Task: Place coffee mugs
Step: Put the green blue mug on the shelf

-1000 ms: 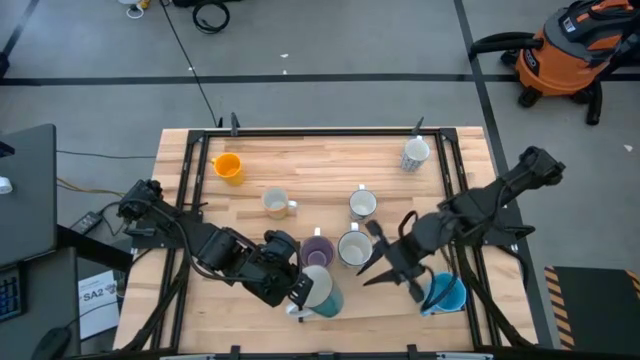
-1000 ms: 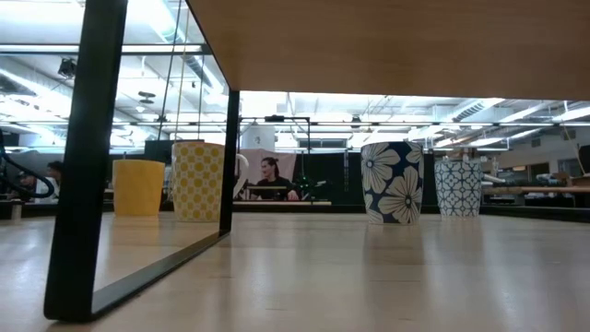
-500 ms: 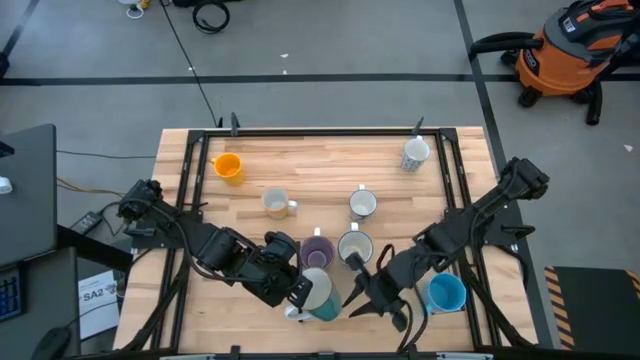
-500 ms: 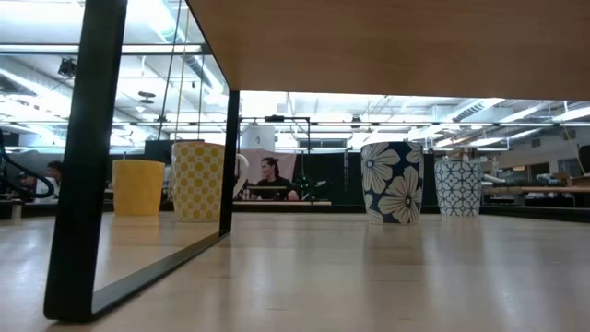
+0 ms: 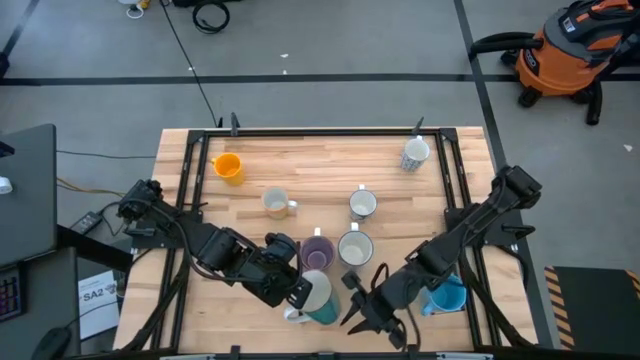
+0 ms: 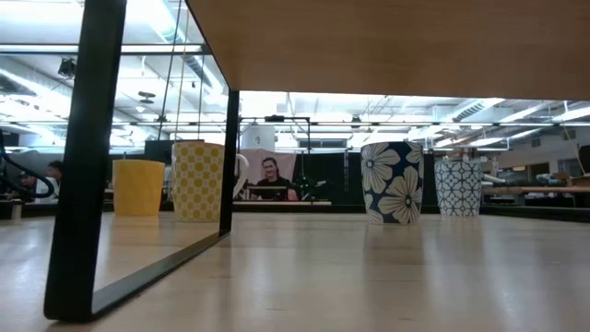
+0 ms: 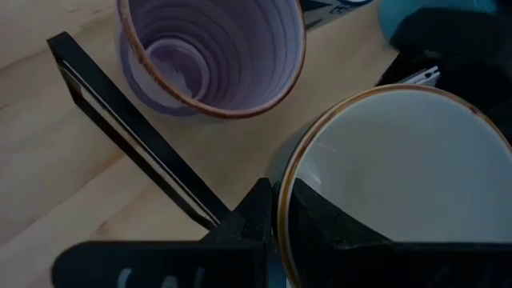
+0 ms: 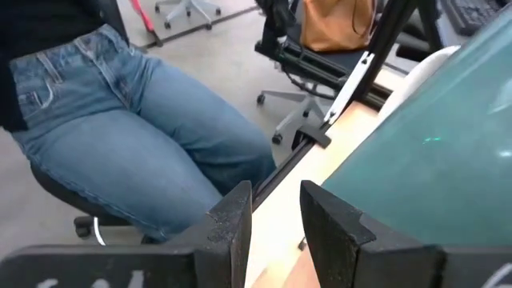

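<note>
An orange shop vacuum (image 5: 572, 48) stood on the floor beyond the worktop (image 5: 320, 160); a seated person in jeans (image 8: 120, 120) sat nearby.

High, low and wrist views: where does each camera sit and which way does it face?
High: above the table, looking steeply down; both arms show.
Low: at table-top height, level into the room; patterned mugs, no robot part.
Left wrist: on the left arm, looking down past its jaws gripping the teal mug rim, purple mug beside.
Right wrist: on the right arm, past open jaws toward a seated person's jeans.
Shared: both wrist views catch the teal mug.
</note>
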You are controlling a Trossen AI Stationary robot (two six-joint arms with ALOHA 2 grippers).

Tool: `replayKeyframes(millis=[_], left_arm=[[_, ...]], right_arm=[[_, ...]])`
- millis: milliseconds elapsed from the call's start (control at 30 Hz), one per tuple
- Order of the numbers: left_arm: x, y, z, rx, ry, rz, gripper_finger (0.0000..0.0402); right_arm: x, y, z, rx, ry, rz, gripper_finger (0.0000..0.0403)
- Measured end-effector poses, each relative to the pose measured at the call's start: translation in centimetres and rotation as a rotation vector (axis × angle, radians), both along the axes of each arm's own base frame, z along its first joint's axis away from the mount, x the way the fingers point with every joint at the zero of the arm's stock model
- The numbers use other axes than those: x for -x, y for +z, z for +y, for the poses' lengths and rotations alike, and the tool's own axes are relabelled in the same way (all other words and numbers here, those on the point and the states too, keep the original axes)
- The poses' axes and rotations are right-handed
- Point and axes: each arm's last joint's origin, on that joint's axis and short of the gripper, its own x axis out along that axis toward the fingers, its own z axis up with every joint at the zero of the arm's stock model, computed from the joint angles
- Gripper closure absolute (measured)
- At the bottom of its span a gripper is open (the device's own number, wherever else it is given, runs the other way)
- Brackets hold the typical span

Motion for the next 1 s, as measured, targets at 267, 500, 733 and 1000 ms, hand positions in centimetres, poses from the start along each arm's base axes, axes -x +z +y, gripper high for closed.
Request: replayKeyframes(millis=[267,500,733,1000], left_arm=[[0.0,0.0,0.0,0.002,-0.001,-0.001,0.0367],[-0.1,0.1,-0.1,0.009,-0.001,-0.013,0.0367],[-0.1,0.1,-0.1,0.023,-0.012,-0.010,0.0364],[-0.3,0.3,-0.2,0.044,-0.017,-0.031,0.0351]], right_arm=[[-0.8,-1.4,0.3,0.038,-0.053,0.006,0.0288],[-0.8,-1.4,0.3,0.041,-0.070,0.008,0.0288],[-0.7,-1.5,0.2,0.007,-0.099,0.058,0.0288],[-0.7,-1.6,0.2,0.003,-0.105,0.065,0.0288]])
